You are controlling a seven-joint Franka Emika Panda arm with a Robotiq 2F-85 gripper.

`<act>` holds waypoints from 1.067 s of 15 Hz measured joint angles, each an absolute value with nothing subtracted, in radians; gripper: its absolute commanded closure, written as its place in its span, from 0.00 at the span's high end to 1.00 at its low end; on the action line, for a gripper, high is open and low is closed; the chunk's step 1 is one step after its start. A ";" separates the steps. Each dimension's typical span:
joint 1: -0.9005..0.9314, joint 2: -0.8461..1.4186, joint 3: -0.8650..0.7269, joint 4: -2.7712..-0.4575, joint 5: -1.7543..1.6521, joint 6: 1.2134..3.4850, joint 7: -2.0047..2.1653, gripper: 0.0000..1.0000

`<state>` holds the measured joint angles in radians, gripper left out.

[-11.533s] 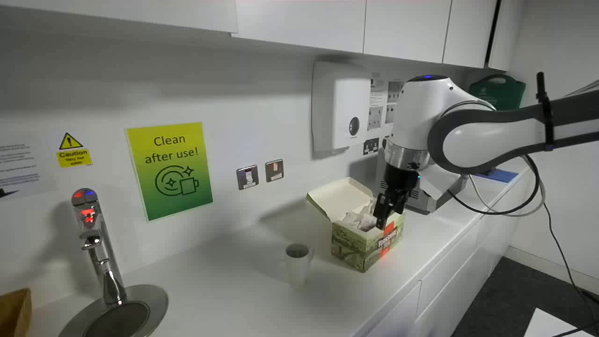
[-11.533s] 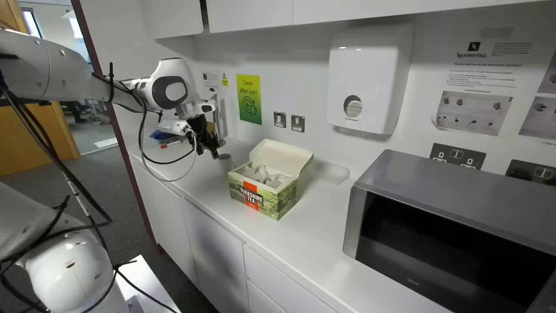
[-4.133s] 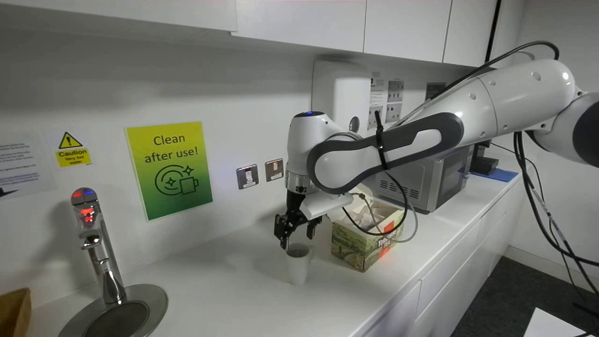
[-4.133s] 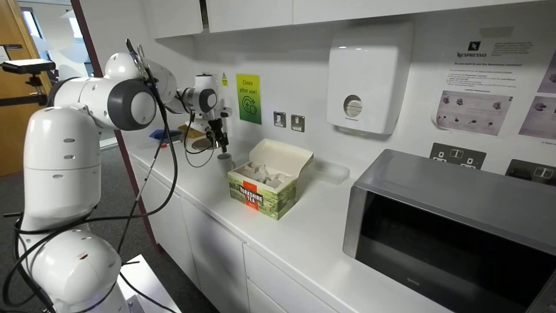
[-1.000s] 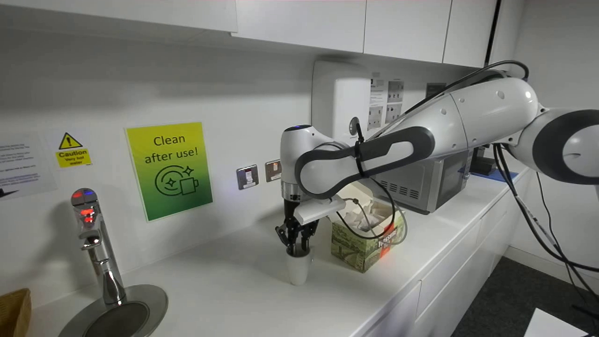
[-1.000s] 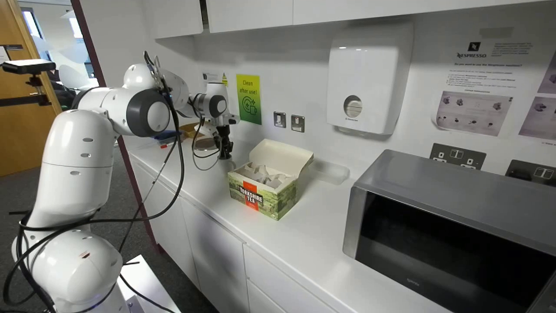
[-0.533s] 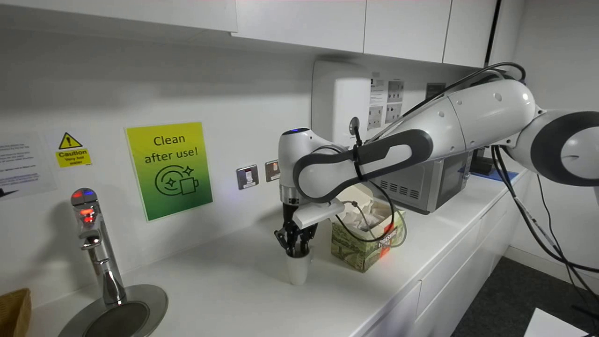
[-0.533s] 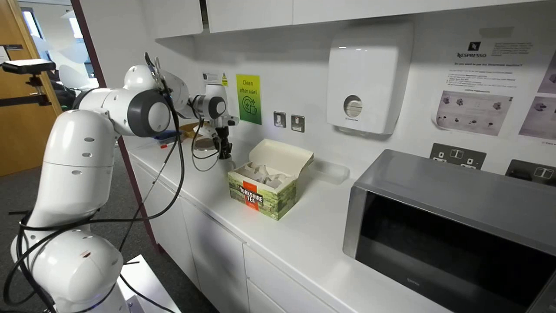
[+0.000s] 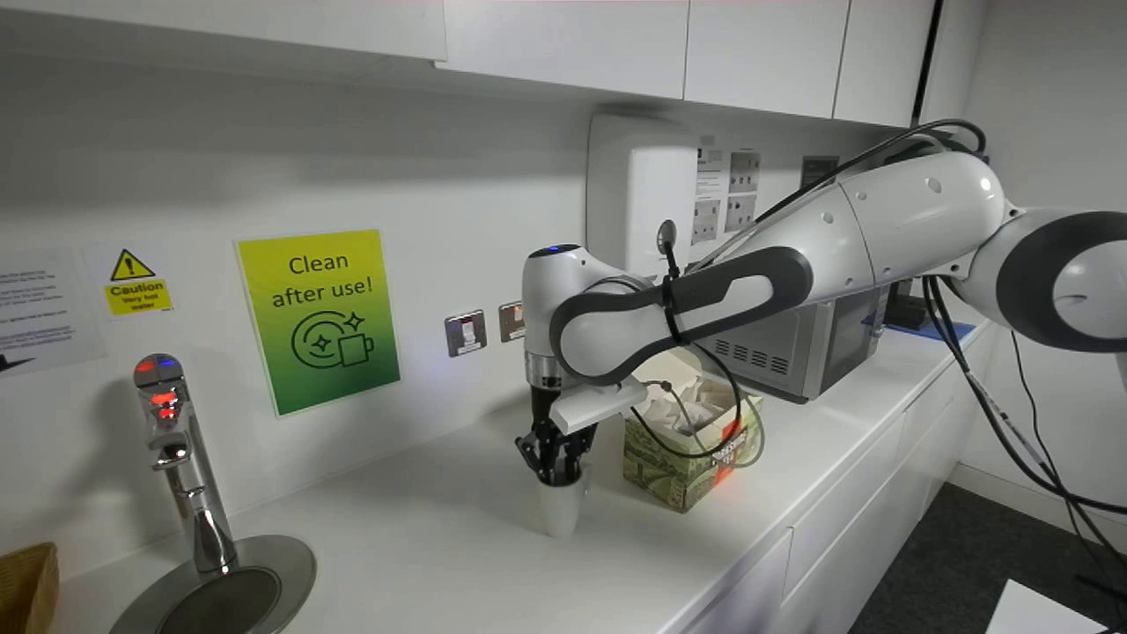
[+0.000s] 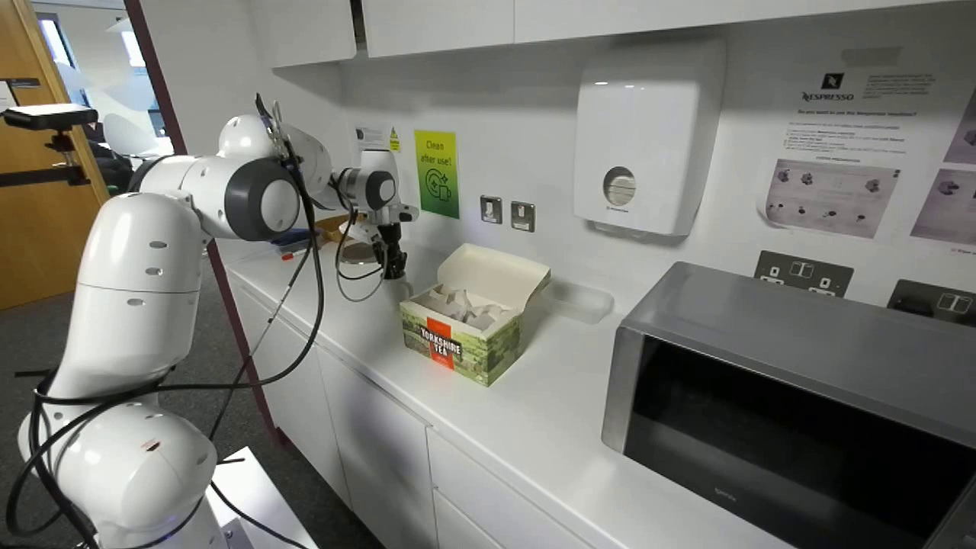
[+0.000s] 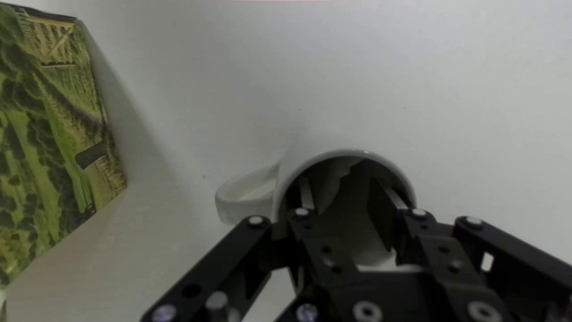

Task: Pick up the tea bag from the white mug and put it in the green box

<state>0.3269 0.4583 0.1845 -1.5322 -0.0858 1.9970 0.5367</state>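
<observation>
Counter [image 9: 423, 546]: mug's [image 9: 561, 512] tea bag [image 11: 331, 181], wrist-only

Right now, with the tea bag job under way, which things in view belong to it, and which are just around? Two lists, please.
The job:
mug
tea bag, in the mug
box, lid up
fingers, apart, reaching into the mug

Just around:
tap
basket
microwave
green sign
dispenser

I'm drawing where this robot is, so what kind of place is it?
It looks like a shared kitchen, maybe in an office. There's a shiny tap, a grey microwave, and a yellow-and-green sign saying "Clean after use!"
</observation>
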 measured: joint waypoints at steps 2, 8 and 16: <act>0.327 0.459 0.184 -1.532 -0.086 1.995 0.537 0.51; 0.328 0.459 0.184 -1.532 -0.086 1.995 0.537 0.43; 0.330 0.471 0.184 -1.532 -0.086 1.994 0.537 0.44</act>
